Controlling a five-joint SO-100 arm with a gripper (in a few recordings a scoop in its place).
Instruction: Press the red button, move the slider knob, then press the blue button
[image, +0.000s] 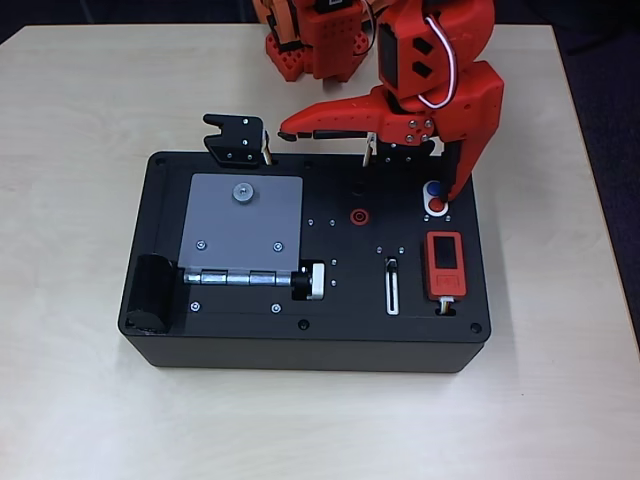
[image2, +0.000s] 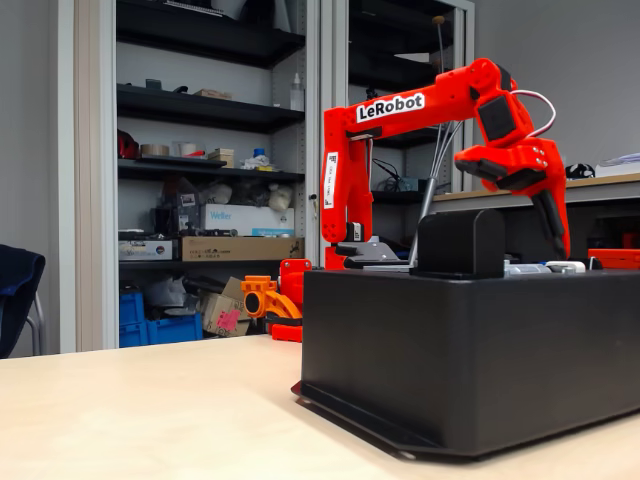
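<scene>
Hiding part of the red button (image: 438, 207): gripper (image: 372, 158) fingertip (image: 457, 188).

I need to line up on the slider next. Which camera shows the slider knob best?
The overhead view. There the slider knob sits at the top end of its white-rimmed slot, left of the red device. The fixed view looks side-on at the black box, whose top face is hidden, so it offers nothing of the knob.

SO-100 arm (image2: 440, 110): glossy red printed segments carrying black servo blocks, black "LeRobot" lettering running along the upper link, a white cable (image: 447, 75) looping beside the wrist, silver screws dotting the gripper (image: 370, 160), its red fingers tapering to dark tips.
</scene>
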